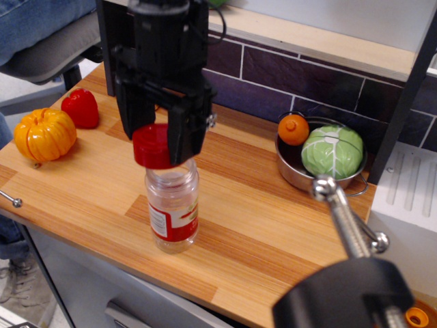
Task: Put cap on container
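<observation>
The red cap hangs just above the open mouth of the upright clear, red-labelled container.

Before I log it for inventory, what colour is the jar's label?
Red and white label, clearest in observation.image.
</observation>
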Robot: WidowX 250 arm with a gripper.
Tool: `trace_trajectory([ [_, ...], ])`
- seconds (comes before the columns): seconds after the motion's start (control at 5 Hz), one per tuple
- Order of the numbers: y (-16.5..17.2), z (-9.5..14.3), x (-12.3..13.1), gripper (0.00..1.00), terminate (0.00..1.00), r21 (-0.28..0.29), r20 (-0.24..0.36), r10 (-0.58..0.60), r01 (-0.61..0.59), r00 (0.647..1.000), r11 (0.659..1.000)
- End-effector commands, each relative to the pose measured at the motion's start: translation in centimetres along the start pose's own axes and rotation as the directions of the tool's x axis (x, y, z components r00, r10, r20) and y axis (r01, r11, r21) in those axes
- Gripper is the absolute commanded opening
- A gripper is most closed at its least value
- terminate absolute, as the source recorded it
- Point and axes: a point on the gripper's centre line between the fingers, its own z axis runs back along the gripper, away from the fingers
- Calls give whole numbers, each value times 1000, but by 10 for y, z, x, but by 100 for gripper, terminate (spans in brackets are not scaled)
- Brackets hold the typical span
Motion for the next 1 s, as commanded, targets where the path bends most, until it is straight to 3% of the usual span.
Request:
trace_trajectory([
  [0.0,-3,8,3,0,0,-32,82,-37,40,996,999],
  [0.2,-14,-6,-3,0,0,-67,108,-39,47,993,997],
  [0.4,-20,-4,-5,0,0,-80,130,-46,57,990,995],
  [0.6,-30,4,-3,0,0,-51,174,-52,62,983,997],
  [0.8,-25,-6,2,0,100,38,250,-92,85,964,996],
])
